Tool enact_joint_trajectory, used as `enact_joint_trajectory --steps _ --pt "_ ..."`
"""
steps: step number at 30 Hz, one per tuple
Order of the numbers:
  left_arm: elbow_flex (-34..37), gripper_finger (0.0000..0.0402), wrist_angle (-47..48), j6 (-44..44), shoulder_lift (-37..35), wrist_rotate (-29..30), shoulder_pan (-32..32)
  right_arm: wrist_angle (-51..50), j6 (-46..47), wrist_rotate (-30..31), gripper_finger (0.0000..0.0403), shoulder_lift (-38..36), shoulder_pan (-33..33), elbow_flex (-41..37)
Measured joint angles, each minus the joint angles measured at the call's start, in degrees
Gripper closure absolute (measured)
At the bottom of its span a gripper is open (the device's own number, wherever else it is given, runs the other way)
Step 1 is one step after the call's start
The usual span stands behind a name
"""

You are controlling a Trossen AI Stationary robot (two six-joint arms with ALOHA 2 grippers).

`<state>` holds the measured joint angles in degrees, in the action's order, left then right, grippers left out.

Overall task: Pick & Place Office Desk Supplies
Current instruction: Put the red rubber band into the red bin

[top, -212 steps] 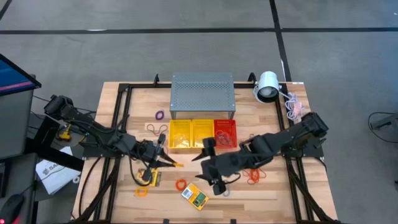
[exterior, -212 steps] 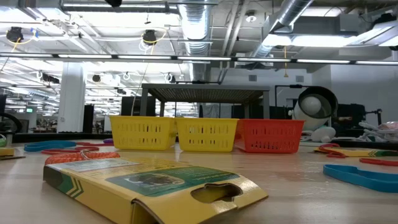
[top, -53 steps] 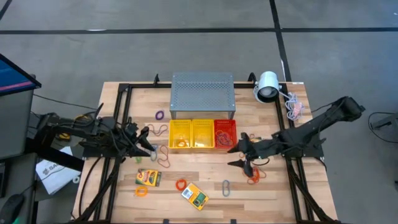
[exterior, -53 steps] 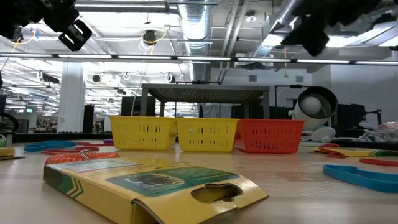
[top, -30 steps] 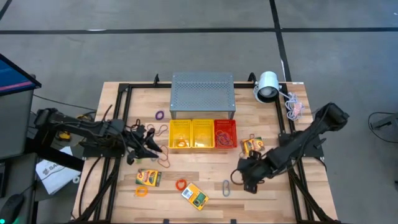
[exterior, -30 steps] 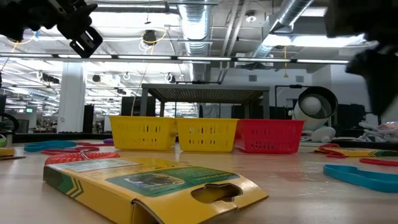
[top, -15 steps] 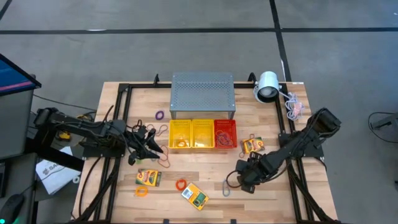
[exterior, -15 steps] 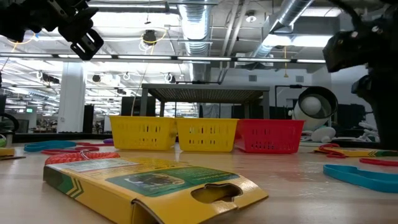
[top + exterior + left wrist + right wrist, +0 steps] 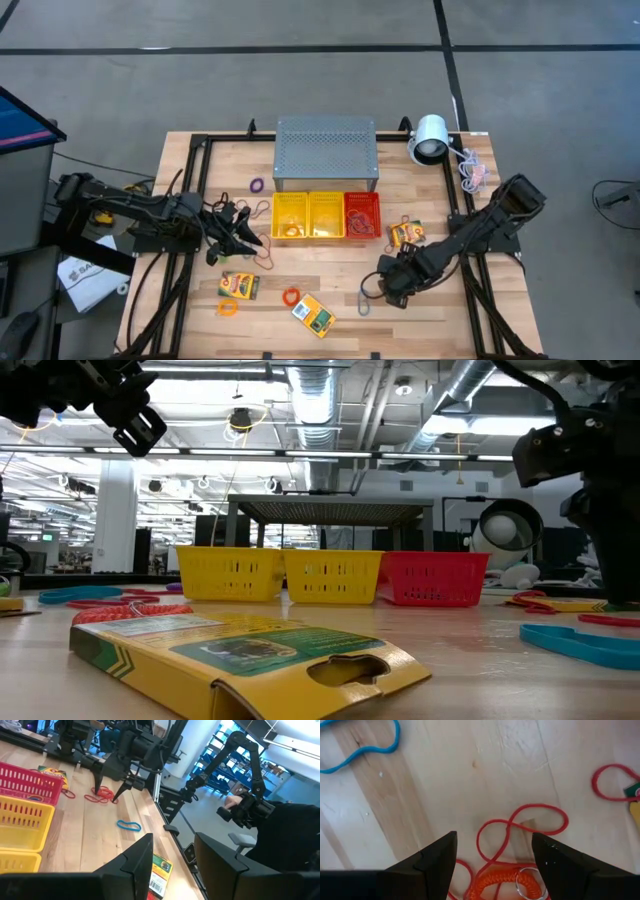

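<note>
Reading no clear words on the yellow-and-green card box (image 9: 250, 650) — its print is too small. The pale wooden table (image 9: 330, 265) stands on a grey floor, a lit workshop behind. The right gripper (image 9: 492, 857) hovers, fingers apart, empty — thin red band loops (image 9: 520, 837) lie directly beneath. The left gripper (image 9: 243, 238), slightly parted, waits beside the yellow plastic mesh basket (image 9: 291, 216).

We've got one cam straight overhead, one at tabletop (image 9: 330, 262) level; both catch the baskets (image 9: 330, 576), wrist cams ride close.
</note>
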<state>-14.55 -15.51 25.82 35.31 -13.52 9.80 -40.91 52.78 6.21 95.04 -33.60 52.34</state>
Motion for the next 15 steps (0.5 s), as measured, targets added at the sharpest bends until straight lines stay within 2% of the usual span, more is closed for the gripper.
enact_joint_trajectory --steps 15 --pt "0.0 0.0260 0.0 0.0 0.0 0.0 0.0 -1.0 1.2 -1.3 0.0154 -0.1 0.8 0.0"
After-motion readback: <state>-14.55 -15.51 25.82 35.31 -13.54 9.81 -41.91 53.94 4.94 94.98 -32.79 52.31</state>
